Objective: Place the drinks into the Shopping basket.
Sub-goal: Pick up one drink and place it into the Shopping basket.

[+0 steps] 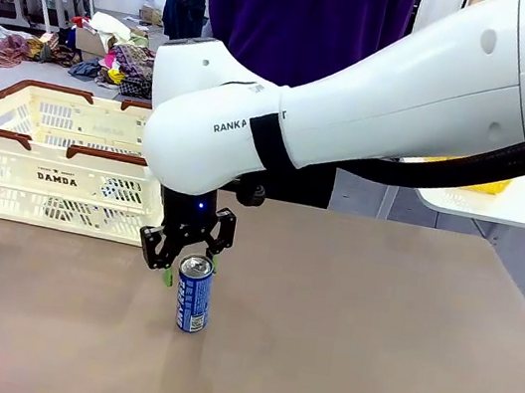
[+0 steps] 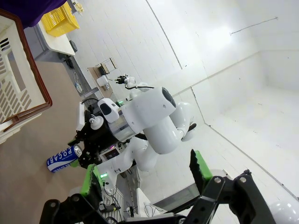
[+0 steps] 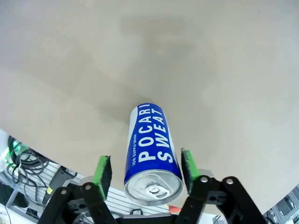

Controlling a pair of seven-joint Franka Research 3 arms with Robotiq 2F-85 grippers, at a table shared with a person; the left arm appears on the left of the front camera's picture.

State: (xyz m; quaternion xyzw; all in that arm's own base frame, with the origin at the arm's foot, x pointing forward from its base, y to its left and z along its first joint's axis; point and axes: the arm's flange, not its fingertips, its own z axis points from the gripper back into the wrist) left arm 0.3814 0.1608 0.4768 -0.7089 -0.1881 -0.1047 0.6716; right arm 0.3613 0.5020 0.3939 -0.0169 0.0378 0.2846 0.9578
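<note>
At the left of the front view stood the large rectangular cream plastic shopping basket with brown rim and handles, marked "DAMDA", on the brown table surface. No drink could be seen inside it from this angle, though its floor was largely hidden.

To the right of the basket, near the table's middle, a slim blue metal drink can with white lettering and a silver top stood upright, well apart from the basket. The right gripper hung directly over it, its green pads on either side of the can's upper end. In the right wrist view a visible gap lay between each pad and the can wall, so the jaws stood partly open and held nothing.

The left gripper, seen in its own wrist view, was fully open and empty, pointed away from the table towards a white wall.

Assessment: the can appeared rigid but thin-walled, so liable to dent under hard squeezing, and its smooth painted surface was likely slippery. Whether it was full could not be told. A moderate grip across the cylindrical body just below the top rim was judged soundest.
</note>
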